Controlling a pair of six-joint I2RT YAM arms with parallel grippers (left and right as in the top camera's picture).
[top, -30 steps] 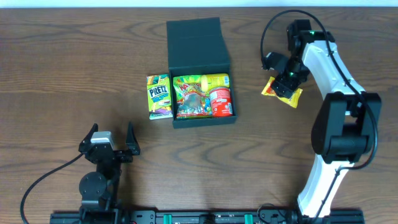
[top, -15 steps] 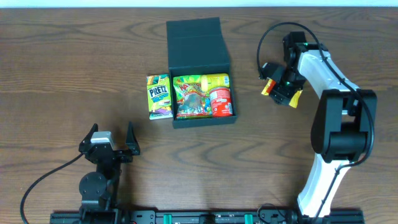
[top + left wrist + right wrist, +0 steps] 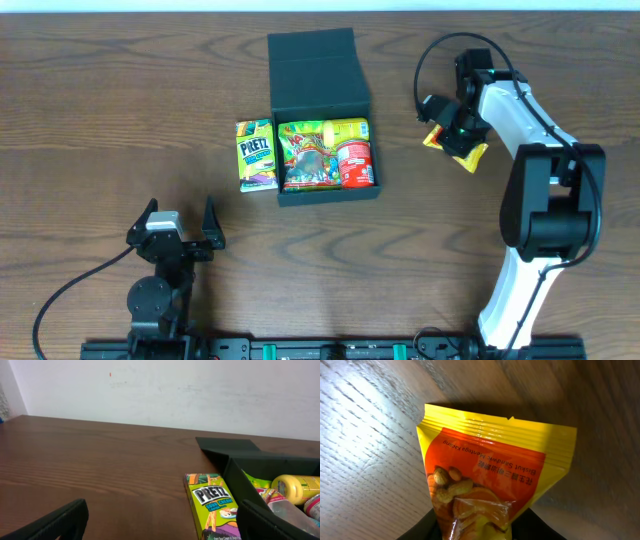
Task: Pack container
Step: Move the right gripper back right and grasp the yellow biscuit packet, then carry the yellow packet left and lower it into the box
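Note:
The container [image 3: 320,60], a dark square box with its lid flapped back, sits at centre and holds colourful snack packs and a red-labelled cup. A yellow-green Pretz box [image 3: 256,155] lies against its left wall. At the right, my right gripper [image 3: 452,135] is closing on a yellow-orange peanut snack packet [image 3: 471,153]. In the right wrist view the packet [image 3: 490,465] is between the dark fingers [image 3: 540,527], just over the wood. My left gripper [image 3: 178,222] stands open near the front edge. In the left wrist view the Pretz box [image 3: 212,505] and container [image 3: 270,465] lie ahead.
The brown wooden table [image 3: 120,110] runs to a white wall at the back. The right arm's white links [image 3: 530,110] and black cable arch over the right side. The container's open lid [image 3: 312,50] lies flat behind the box.
My right gripper has partly closed its fingers onto the snack packet and shifted slightly back and left. The left arm has not moved.

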